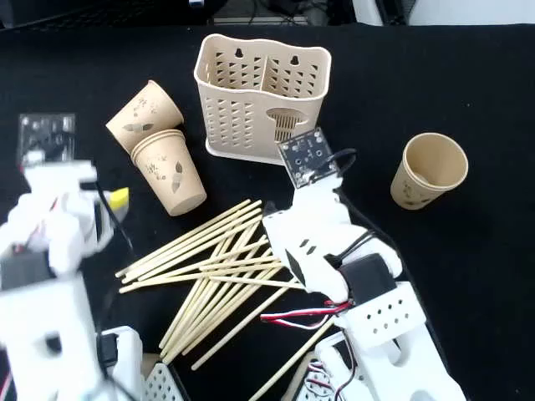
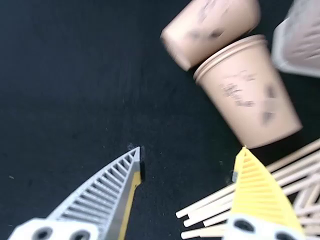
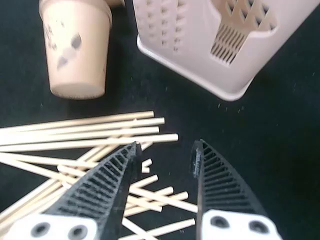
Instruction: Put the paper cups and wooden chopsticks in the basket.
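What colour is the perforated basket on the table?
Cream beige all over; the basket shows best in the high view.

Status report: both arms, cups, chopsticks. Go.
Left gripper open, empty, near two lying cups. Right gripper open over chopsticks. Basket upright, nothing blocking it.

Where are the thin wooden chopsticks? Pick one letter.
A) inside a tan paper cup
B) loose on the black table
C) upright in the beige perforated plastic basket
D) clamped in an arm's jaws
B: the thin wooden chopsticks lie piled on the black table, outside the beige perforated plastic basket.
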Tool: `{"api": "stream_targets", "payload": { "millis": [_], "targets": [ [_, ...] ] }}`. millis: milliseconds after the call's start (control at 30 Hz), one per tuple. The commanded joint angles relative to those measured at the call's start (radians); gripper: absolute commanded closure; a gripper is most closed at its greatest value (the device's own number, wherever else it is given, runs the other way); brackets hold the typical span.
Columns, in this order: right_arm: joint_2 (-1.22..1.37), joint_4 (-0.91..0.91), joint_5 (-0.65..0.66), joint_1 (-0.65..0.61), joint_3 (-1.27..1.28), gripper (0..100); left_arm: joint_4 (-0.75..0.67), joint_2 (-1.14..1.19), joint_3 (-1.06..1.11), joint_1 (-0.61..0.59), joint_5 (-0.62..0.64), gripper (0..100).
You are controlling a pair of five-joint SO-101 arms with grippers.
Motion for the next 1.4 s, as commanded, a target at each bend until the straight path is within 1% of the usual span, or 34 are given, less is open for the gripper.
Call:
{"api": "stream_targets", "payload": {
  "millis": [0,133,233,300,367,467,600,767,800,867,1000,1100,1233,1367],
  "targets": [
    [0.007,-0.018,0.068,-0.008,0.021,81.1,-0.196,0.209,-0.042,-0.022,0.083,70],
    [0.007,-0.018,0.137,-0.008,0.065,81.1,-0.402,0.454,-0.223,-0.018,0.219,70],
    [0.007,-0.018,0.163,-0.008,0.094,81.1,-0.548,0.626,-0.349,-0.001,0.301,70],
    [0.007,-0.018,0.17,-0.008,0.11,81.1,-0.638,0.744,-0.423,0.031,0.338,70],
    [0.007,-0.018,0.187,-0.008,0.122,81.1,-0.692,0.862,-0.501,0.068,0.342,70],
    [0.007,-0.018,0.21,-0.008,0.143,81.1,-0.726,1.025,-0.634,0.116,0.342,70],
    [0.007,-0.018,0.212,-0.008,0.171,81.1,-0.723,1.224,-0.852,0.156,0.342,70],
    [0.007,-0.018,0.204,-0.009,0.176,81.1,-0.721,1.402,-1.056,0.189,0.342,70],
    [0.007,-0.02,0.204,-0.011,0.176,81.1,-0.706,1.421,-1.087,0.191,0.341,70],
    [0.007,-0.044,0.203,-0.012,0.189,81.1,-0.631,1.452,-1.153,0.203,0.325,70],
    [0.007,-0.144,0.206,-0.012,0.259,81.1,-0.422,1.501,-1.254,0.216,0.18,70],
    [0.007,-0.17,0.209,-0.012,0.282,81.1,-0.331,1.548,-1.31,0.193,0.109,70],
    [0.007,-0.17,0.209,-0.012,0.282,81.1,-0.247,1.616,-1.363,0.171,0.089,70],
    [0.007,-0.173,0.209,-0.012,0.282,81.1,-0.101,1.633,-1.432,0.165,0.087,70]
  ]
}}
